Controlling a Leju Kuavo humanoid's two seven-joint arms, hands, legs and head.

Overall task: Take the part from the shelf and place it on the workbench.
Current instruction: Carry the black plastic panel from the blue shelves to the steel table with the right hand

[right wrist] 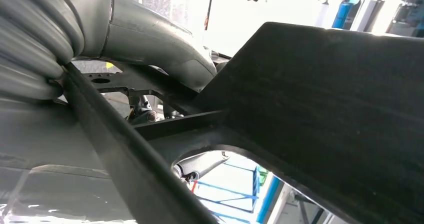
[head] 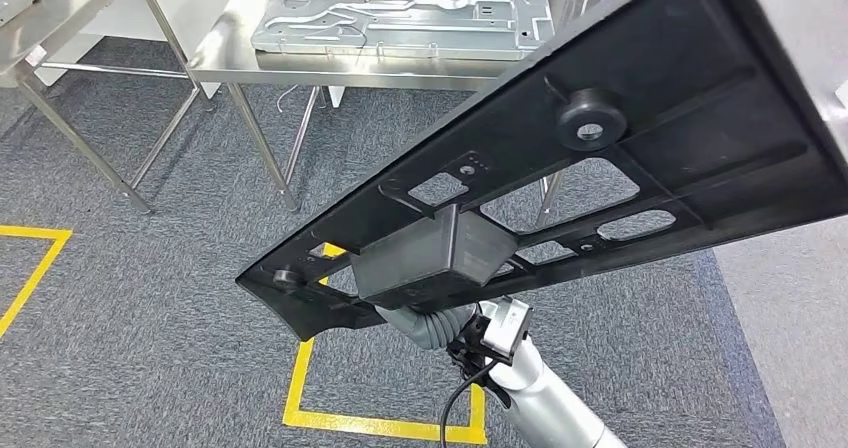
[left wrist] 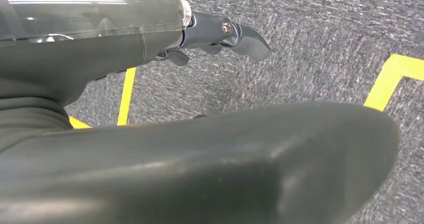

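Head view: right hand (head: 432, 320) grips black part (head: 600, 138) from beneath, tilted.

A round silver arm (head: 545, 398) is seen, with a grey ribbed cover (head: 430, 326) at the wrist. A small black and white box (head: 500, 330) is fixed there, and a black cable (head: 458, 400) hangs from it. A thick grey thumb (left wrist: 200, 169), a shiny clear-looking cover (left wrist: 90, 9) and a dark finger (left wrist: 240, 36) with what may be a small screw are shown.

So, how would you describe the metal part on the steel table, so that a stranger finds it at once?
Look at the shiny steel table beyond the grey carpet. On its top lies a flat silver plate with stamped grooves and small holes. Unlike the long black panel carried in front, it is bright metal and lies flat.
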